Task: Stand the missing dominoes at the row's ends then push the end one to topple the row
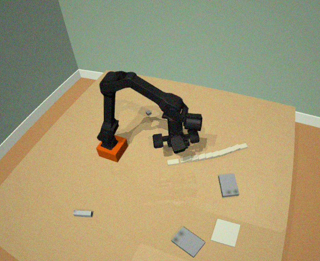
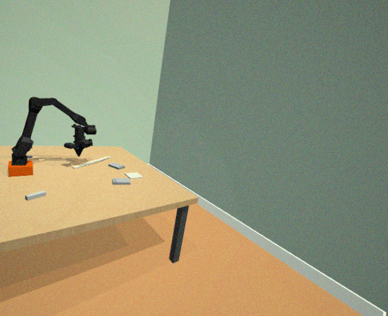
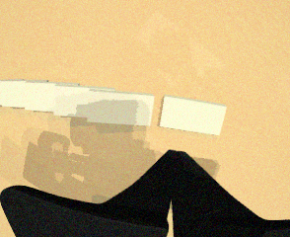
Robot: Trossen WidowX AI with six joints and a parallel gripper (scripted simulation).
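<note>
Spanning tan table (image 2: pixel 85 204), orange floor (image 2: pixel 221 272), green-grey walls (image 2: pixel 272 102)

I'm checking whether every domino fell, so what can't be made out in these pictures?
- Top view: the gripper's shadow falls on part of the fallen row, dimming some overlaps.
- Wrist view: the left edge cuts off most of the row.
- Exterior view: the row is too small to count pieces.

table (image 1: pixel 56 179) | fallen domino row (image 1: pixel 210 154) | three flat tiles (image 1: pixel 228 184) | grey block (image 1: pixel 82 213) | orange base (image 1: pixel 112 149)
</note>
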